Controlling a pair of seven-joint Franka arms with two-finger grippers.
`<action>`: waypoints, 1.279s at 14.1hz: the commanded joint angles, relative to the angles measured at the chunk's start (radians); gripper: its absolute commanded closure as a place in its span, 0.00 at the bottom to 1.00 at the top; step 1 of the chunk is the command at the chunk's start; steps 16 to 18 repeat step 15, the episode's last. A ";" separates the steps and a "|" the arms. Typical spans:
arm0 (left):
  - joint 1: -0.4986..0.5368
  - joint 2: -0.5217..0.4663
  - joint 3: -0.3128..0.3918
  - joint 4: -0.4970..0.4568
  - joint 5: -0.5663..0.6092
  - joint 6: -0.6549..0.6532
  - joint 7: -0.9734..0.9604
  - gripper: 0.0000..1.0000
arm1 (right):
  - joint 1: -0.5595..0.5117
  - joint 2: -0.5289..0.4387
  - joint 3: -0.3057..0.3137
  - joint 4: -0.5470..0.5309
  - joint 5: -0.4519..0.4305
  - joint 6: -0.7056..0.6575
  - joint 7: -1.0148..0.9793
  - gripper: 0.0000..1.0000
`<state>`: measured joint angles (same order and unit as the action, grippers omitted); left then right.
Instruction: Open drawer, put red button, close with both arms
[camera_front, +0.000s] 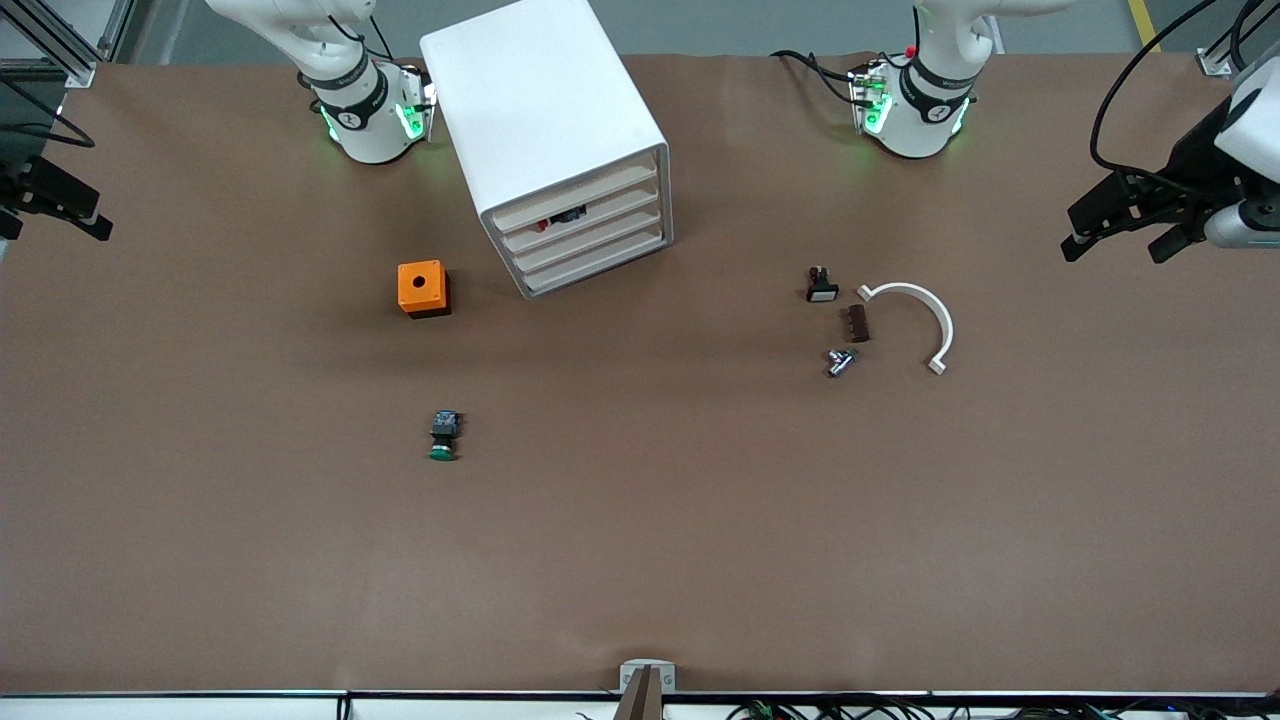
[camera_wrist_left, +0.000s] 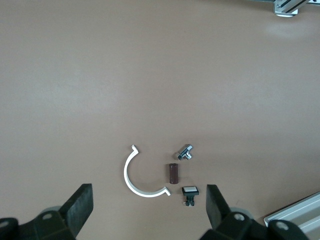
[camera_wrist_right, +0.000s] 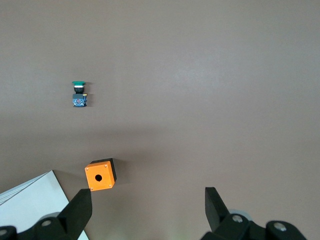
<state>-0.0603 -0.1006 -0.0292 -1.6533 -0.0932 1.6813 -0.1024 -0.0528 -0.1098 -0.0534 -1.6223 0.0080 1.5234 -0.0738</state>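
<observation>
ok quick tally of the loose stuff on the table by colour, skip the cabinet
orange: 1, box
green: 1, green-capped switch
white: 2, curved bracket, white-capped switch
brown: 1, small block
silver: 1, metal fitting
total: 6

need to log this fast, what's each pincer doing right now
Left pincer: open, holding nothing, up over the table's left-arm end.
Right pincer: open, holding nothing, up over the table's right-arm end.
</observation>
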 joint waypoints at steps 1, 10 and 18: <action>-0.003 0.044 0.005 0.065 0.026 0.001 0.003 0.00 | -0.012 -0.028 0.010 -0.031 0.017 0.009 -0.018 0.00; -0.012 0.107 0.003 0.142 0.050 -0.012 -0.013 0.00 | -0.013 -0.030 0.012 -0.037 0.017 -0.003 -0.017 0.00; -0.012 0.107 0.003 0.141 0.050 -0.029 -0.029 0.00 | -0.015 -0.031 0.010 -0.037 0.017 -0.005 -0.017 0.00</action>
